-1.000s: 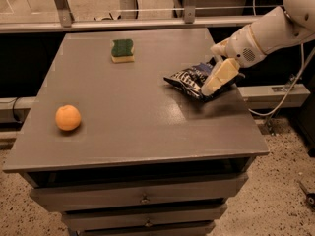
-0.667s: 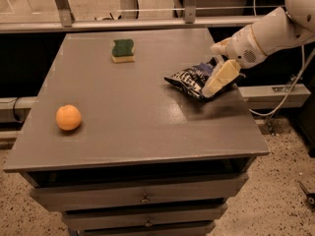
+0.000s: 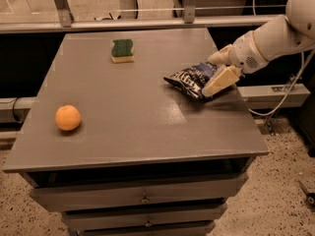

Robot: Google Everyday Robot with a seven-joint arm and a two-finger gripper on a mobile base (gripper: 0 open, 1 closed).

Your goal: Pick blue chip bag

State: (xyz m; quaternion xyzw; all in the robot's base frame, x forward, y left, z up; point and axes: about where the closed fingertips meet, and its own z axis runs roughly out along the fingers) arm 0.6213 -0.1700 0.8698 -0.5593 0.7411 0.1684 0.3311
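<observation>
A crinkly dark navy-blue foil chip bag with white lettering [image 3: 193, 79] lies flat on the right-hand part of a grey tabletop [image 3: 138, 112], close to its right edge as the camera sees it. Its long axis runs roughly across the tabletop, from the black-and-white printed end pointing toward the middle of the surface to the bluer end pointing at the arm.

The robot's cream-coloured two-finger gripper [image 3: 215, 75] comes in from the right on a white arm [image 3: 275, 36] and sits low over that bluer end, touching or all but touching the foil. The bag therefore lies directly under the jaws and stretches away from them toward the tabletop's centre. The jaws appear set across the bag's long axis rather than along it. They have not yet closed on the foil.

Judging by the layout, the coming lift depends on the jaws gripping the bag's narrow end, with most of its length left to hang free.

A green-and-yellow rectangular sponge [image 3: 122, 50] sits well apart near the far edge. A round orange fruit [image 3: 68, 117] rests well apart at the near left. Grey drawers [image 3: 142, 196] stack beneath the tabletop.
</observation>
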